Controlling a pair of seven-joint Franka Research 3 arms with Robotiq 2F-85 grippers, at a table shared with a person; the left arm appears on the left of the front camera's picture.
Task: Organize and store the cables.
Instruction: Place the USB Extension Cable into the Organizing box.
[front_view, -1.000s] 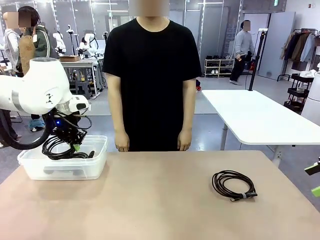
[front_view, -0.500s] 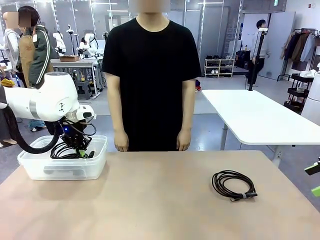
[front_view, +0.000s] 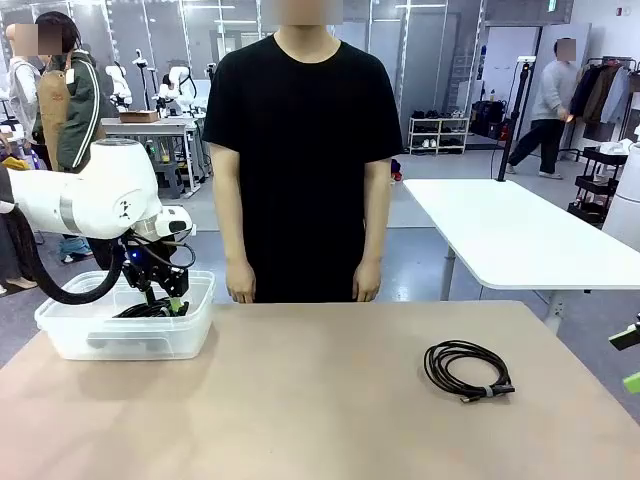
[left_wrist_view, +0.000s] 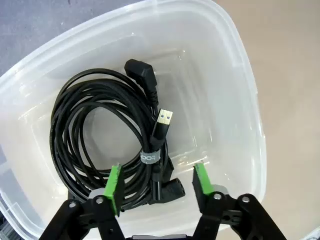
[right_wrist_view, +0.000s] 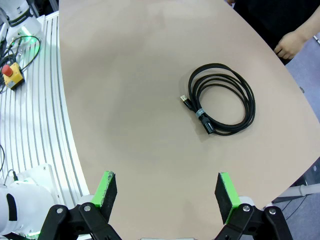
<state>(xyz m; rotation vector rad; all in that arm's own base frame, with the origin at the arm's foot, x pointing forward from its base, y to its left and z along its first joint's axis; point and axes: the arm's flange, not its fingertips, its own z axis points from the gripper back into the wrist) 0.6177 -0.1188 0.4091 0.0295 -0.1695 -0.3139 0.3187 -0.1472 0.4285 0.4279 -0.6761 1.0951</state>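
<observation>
A coiled black cable (left_wrist_view: 90, 120) with a USB plug and a small tie lies flat in the clear plastic bin (left_wrist_view: 240, 75). My left gripper (left_wrist_view: 159, 184) hangs open just above it, its green pads either side of the tied section and gripping nothing. In the front view the left gripper (front_view: 165, 295) sits inside the bin (front_view: 195, 320) at the table's left, over the cable (front_view: 150, 310). A second coiled cable (front_view: 467, 371) lies on the table at the right. My right gripper (right_wrist_view: 165, 192) is open off to the right of that cable (right_wrist_view: 222, 106), and its green pads (front_view: 630, 360) peek in at the right edge.
A person in a black shirt stands at the table's far edge, arms hanging, one hand (right_wrist_view: 292, 45) near the table rim. The tan tabletop (front_view: 320, 400) is bare between bin and loose cable. A white table (front_view: 520, 235) stands behind at the right.
The left gripper lowered the coiled cable into the bin, then opened and let it go. The right arm and the cable on the table stayed still.
</observation>
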